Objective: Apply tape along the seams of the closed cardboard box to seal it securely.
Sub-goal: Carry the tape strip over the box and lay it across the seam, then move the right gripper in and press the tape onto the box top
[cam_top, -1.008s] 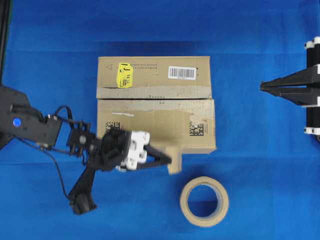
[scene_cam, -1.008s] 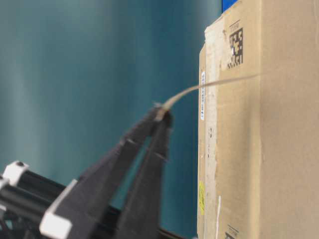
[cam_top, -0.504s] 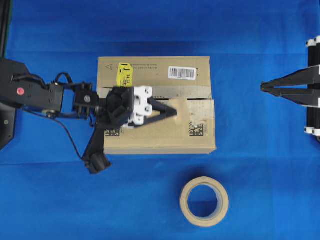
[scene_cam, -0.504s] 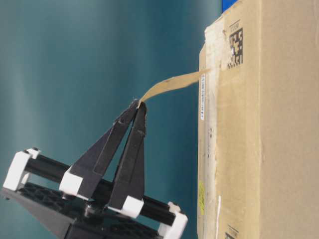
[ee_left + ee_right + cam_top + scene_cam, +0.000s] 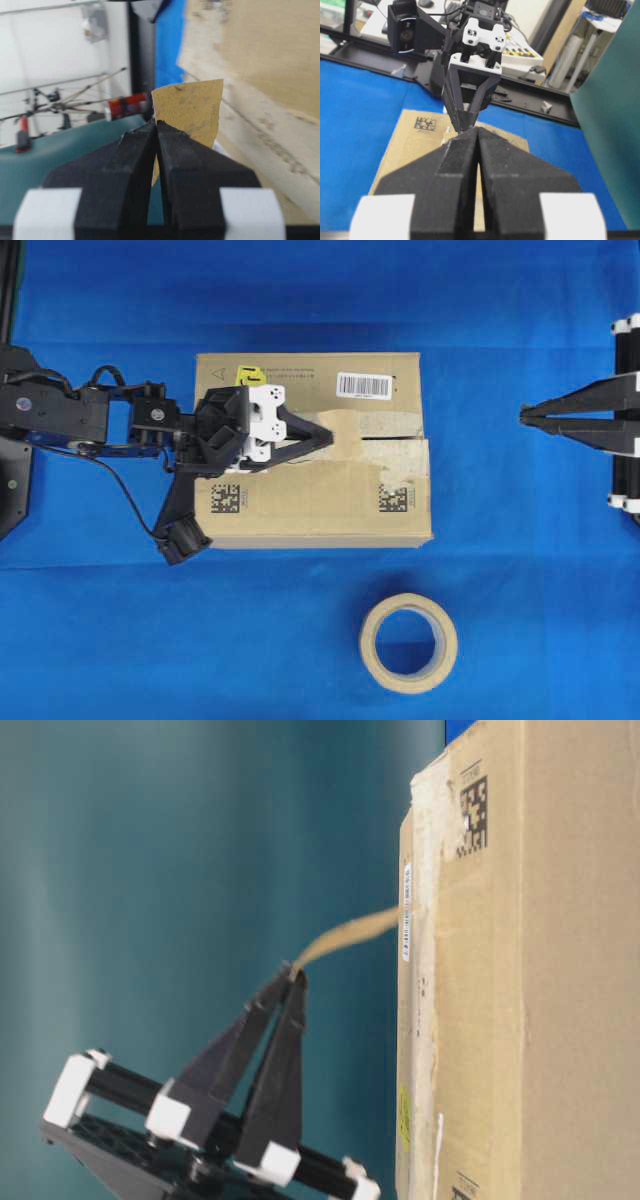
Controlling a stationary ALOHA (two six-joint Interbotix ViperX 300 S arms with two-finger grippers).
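Note:
The cardboard box point(image 5: 300, 505) lies flat on the blue cloth, its yellow sticker partly hidden under my left arm. My left gripper point(image 5: 333, 436) hovers over the box top, shut on one edge of the tan tape point(image 5: 348, 432). The piece hangs over the seams point(image 5: 395, 438), the dark slit edged with greyish old tape. In the table-level view the tape point(image 5: 350, 933) bends from the fingertips point(image 5: 297, 970) to the box face. In the left wrist view the tape point(image 5: 192, 107) sticks up past the pinched tips. My right gripper point(image 5: 525, 417) is shut on nothing, well right of the box.
A beige tape roll point(image 5: 408, 643) lies flat on the cloth in front of the box, towards the right. The white barcode label point(image 5: 363, 385) sits on the far flap. Blue cloth point(image 5: 520, 570) surrounds the box on all sides.
My left gripper carried the tape from the box's front edge up over the top, then further back to the seam. The right arm has not moved.

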